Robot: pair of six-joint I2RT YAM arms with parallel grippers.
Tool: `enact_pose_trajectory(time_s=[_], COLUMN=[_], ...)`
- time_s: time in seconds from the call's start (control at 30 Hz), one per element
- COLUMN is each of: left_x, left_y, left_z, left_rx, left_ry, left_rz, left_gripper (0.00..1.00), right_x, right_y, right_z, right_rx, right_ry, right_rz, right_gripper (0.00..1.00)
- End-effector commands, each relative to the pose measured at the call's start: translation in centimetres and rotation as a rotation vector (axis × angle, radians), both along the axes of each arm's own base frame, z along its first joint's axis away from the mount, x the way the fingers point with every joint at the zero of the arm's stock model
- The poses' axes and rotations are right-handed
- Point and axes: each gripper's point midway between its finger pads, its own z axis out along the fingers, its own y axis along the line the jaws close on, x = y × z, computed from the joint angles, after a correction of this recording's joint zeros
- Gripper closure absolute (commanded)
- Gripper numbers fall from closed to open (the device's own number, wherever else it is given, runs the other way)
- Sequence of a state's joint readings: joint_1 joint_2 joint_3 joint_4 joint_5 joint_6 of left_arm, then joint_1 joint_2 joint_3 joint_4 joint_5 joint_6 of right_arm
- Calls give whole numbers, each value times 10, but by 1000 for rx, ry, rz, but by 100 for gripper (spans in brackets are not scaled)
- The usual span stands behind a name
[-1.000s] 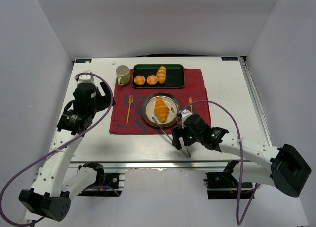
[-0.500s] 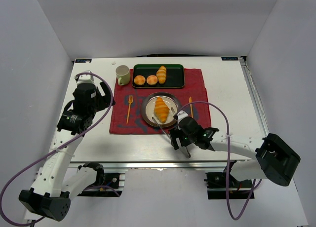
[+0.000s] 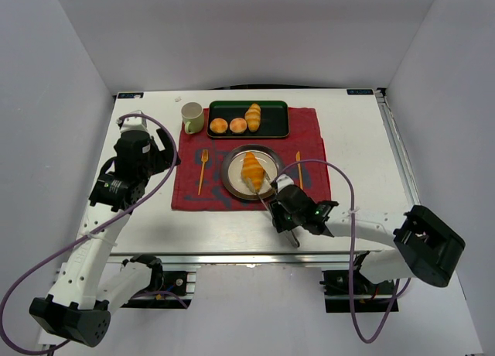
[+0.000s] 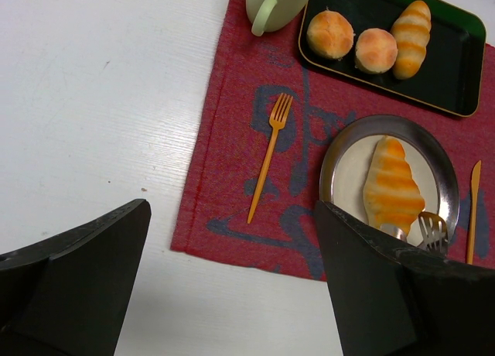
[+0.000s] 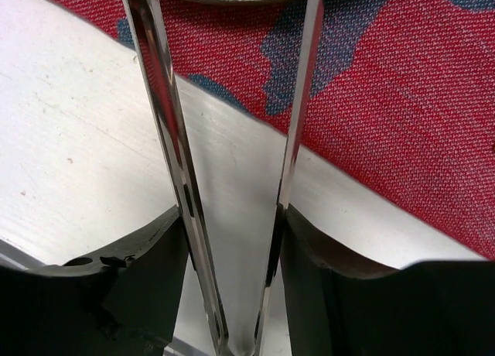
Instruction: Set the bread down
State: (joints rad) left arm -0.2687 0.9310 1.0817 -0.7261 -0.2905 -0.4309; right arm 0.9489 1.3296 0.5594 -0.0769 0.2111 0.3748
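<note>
The bread (image 3: pixel 252 171) is a golden croissant lying on the round metal plate (image 3: pixel 226 172) in the middle of the red cloth; the left wrist view shows the bread (image 4: pixel 392 187) on that plate (image 4: pixel 340 143) too. My right gripper (image 3: pixel 288 217) sits just near of the plate, shut on a pair of metal tongs (image 3: pixel 269 201). In the right wrist view its fingers (image 5: pixel 166 244) press the two tong arms (image 5: pixel 166 124) inward, with the gripper (image 5: pixel 232 224) over the cloth's near edge. The tong tips (image 4: pixel 431 231) rest at the croissant's near end. My left gripper (image 4: pixel 232 278) hangs open and empty left of the cloth.
A dark green tray (image 3: pixel 277 128) at the back holds two small round buns (image 3: pixel 229 125) and a twisted roll (image 3: pixel 253 116). A pale mug (image 3: pixel 192 117) stands left of it. An orange fork (image 3: pixel 203 170) and an orange knife (image 3: pixel 298 161) flank the plate on the red cloth (image 3: pixel 309 135).
My right gripper has squeezed the tongs, so their arms stand narrower than before. The right arm has shifted slightly left towards the plate. The left arm has not moved.
</note>
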Motion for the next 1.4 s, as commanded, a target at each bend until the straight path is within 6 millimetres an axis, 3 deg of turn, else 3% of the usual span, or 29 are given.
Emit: enact_pose_trajectory(time_s=[0.0,0.37,0.7,1.0,1.1,1.13,1.17,1.2,1.23,1.27,1.37], left_x=[-1,0,0,-1,-1,-1,-2,-2,-3,-3,-3], left_y=[0,-1,-2,-4,-5,-5,-5,-4,-4,-4,-5], left_z=[14,16,19,21,22,22,22,23,22,23,23], left_rx=[-10,-12,-21,-34,-39,-38,-37,-38,-38,-40,-42], left_ry=[-37,-43,-50,-56,-58,-57,-57,-60,-60,-64,-68], left_rz=[0,-4,-7,-13,-16,-16,-17,-15,-15,-15,-18], left_gripper=[2,2,2,2,2,2,2,2,2,2,2], right_x=[7,-1,3,45,72,80,91,108,119,135,163], right_y=[10,5,3,-54,-85,-83,-95,-124,-126,-155,-181], right_z=[24,99,144,197,197,195,194,188,190,180,163], right_rx=[47,166,239,176,81,108,85,65,96,53,6], right_ry=[-46,-123,-153,-337,-351,-322,-337,-339,-343,-322,-283], right_rz=[-13,-12,-82,-423,-506,-485,-481,-557,-537,-610,-597], right_gripper=[47,51,57,55,56,56,56,58,59,59,59])
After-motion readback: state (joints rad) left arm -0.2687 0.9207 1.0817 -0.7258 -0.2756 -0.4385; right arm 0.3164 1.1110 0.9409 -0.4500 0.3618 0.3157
